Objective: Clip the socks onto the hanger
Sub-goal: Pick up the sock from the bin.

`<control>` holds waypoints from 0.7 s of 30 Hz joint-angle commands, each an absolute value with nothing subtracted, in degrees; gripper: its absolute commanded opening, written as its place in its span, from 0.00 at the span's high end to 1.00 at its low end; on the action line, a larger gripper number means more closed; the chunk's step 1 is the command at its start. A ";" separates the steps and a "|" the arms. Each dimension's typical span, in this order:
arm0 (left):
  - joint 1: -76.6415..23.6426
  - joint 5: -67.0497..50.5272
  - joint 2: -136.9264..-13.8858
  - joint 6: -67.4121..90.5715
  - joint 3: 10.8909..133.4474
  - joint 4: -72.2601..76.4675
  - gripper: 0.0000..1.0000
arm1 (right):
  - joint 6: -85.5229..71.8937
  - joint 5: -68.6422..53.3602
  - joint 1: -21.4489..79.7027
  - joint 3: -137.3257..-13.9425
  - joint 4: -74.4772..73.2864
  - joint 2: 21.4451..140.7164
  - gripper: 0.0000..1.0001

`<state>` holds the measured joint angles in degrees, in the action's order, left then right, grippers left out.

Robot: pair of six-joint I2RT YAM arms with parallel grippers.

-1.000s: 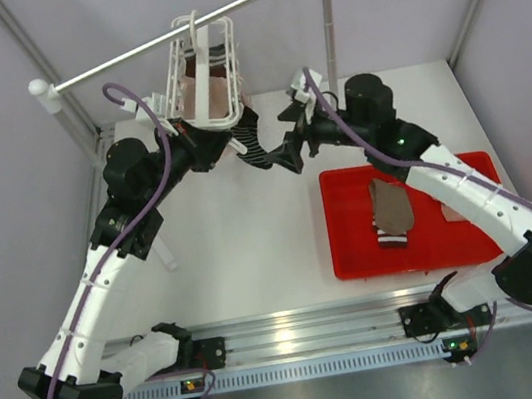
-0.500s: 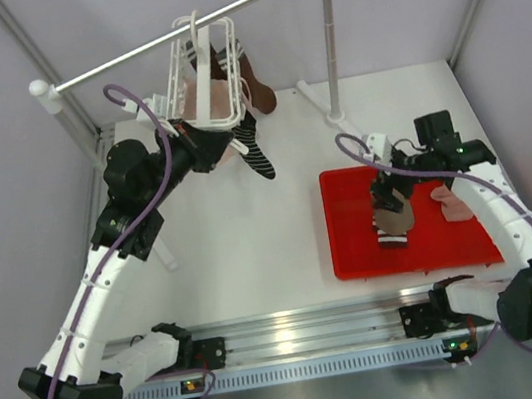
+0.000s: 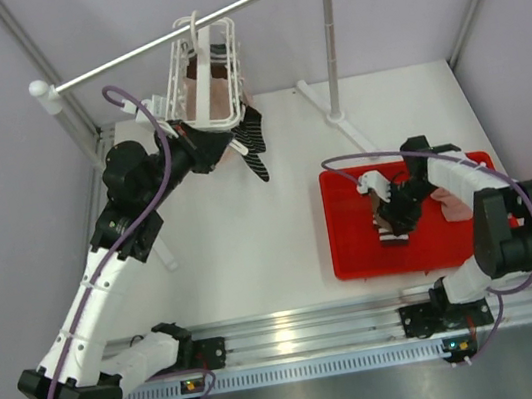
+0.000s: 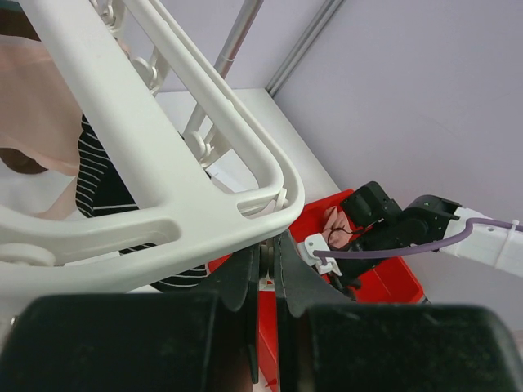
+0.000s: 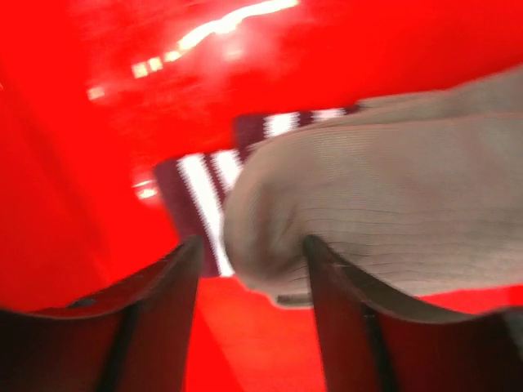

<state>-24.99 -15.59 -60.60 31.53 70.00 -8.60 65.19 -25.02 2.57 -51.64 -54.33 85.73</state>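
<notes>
Standing on the bench (image 3: 249,222), the rail (image 3: 123,62) carried the hanger (image 3: 223,117), and you had the left fingers (image 4: 237,282) pressed together on its frame corner, likely to steady it for clipping. Hung socks (image 3: 253,146) dangled from it. In the red tray (image 3: 356,256) lay the taupe sock (image 5: 392,212), a pink sock (image 3: 452,202) beside it. Your right fingers (image 5: 163,310) stood half spread astride a bunched fold of the taupe sock, against the fabric but not yet pinching.
</notes>
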 commanded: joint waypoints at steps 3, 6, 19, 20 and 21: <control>-25.05 -16.00 -59.85 30.94 70.05 -7.21 1.00 | 60.92 -20.40 4.39 -49.48 -41.14 86.49 0.71; -25.05 -16.00 -59.68 30.67 70.05 -7.47 1.00 | 59.42 -22.23 4.48 -51.50 -43.94 85.70 0.93; -25.05 -16.26 -59.15 30.32 69.34 -7.56 1.00 | 39.93 -48.40 4.57 -66.52 -61.26 78.05 1.00; -25.05 -16.35 -59.24 30.32 69.43 -7.65 1.00 | 38.60 -49.30 4.14 -67.14 -61.43 77.96 1.00; -25.14 -16.35 -59.24 30.32 69.61 -7.82 1.00 | 37.37 -50.26 2.39 -67.84 -61.78 78.31 1.00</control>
